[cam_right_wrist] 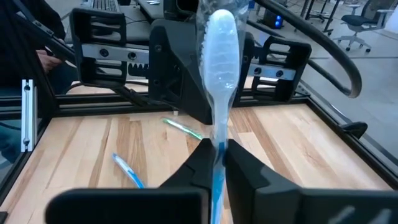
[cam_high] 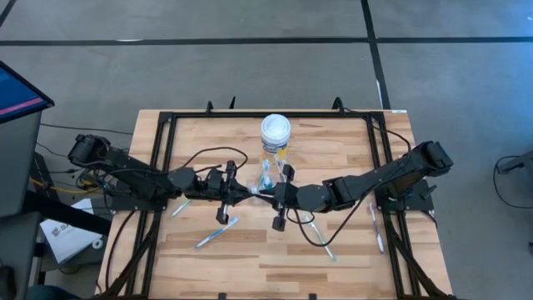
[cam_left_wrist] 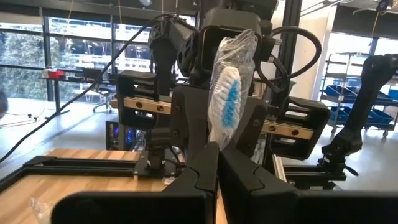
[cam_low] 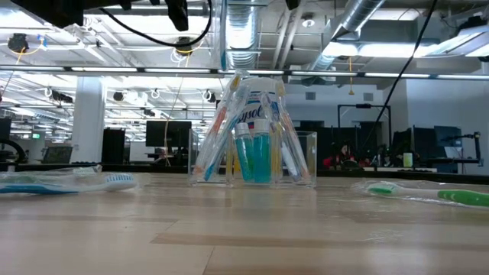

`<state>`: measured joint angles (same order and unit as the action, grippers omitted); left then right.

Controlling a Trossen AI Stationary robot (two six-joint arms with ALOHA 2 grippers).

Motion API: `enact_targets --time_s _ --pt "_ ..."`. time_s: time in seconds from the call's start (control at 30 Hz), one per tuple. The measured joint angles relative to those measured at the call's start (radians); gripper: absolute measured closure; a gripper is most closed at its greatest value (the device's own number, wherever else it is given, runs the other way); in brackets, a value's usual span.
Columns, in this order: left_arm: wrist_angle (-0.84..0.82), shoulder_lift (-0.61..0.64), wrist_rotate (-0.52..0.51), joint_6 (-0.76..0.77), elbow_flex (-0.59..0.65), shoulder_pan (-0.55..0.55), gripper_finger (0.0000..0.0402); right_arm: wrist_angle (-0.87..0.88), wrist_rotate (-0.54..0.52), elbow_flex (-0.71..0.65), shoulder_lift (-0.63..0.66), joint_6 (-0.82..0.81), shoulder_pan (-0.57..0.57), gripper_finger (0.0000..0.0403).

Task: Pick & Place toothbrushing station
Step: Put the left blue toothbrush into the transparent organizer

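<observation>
A blue-white toothbrush in a clear wrapper (cam_left_wrist: 227, 99) stands roughly upright between my two grippers, above the table's middle (cam_high: 260, 192). My left gripper (cam_high: 247, 191) and my right gripper (cam_high: 273, 194) face each other, and both are shut on it. Its bristles show in the left wrist view and the back of its head (cam_right_wrist: 221, 50) in the right wrist view. The small clear cup (cam_low: 256, 156) stands on the table just beyond them, holding several toothbrushes and teal tubes. Both grippers are above the low view's top edge. My left gripper pinches the toothbrush between its two fingers just below the head (cam_left_wrist: 219, 142), coming level from the table's left. The wrapped head rises above the fingertips, and the brush is clear of the table. My right gripper pinches the blue part of the handle (cam_right_wrist: 217, 165) between its two fingers, coming level from the table's right. The neck and head rise above the fingertips.
The white-lidded yellow jar (cam_high: 276, 132) stands right behind the cup. Loose toothbrushes lie on the wood: two at the near left (cam_high: 216, 232) (cam_high: 181, 208), a green one near the middle (cam_high: 325, 246) and one by the right frame (cam_high: 377, 229). A black frame (cam_high: 166, 117) rims the table.
</observation>
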<state>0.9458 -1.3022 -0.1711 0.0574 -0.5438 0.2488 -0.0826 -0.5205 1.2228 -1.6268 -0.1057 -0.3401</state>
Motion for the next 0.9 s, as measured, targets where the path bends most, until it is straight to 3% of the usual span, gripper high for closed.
enact_targets --time_s 0.37,0.8,0.9 --pt "-0.007 0.000 -0.024 -0.001 0.000 -0.004 0.0400 0.017 -0.009 0.000 0.000 0.008 0.000 0.0398" --pt "-0.056 0.000 -0.084 -0.001 0.000 -0.004 0.0400 0.218 -0.211 0.000 0.061 -0.067 -0.039 0.0398" --pt "-0.067 0.000 -0.085 -0.001 0.000 -0.003 0.0400 0.277 -0.214 0.000 0.066 -0.117 -0.037 0.0398"
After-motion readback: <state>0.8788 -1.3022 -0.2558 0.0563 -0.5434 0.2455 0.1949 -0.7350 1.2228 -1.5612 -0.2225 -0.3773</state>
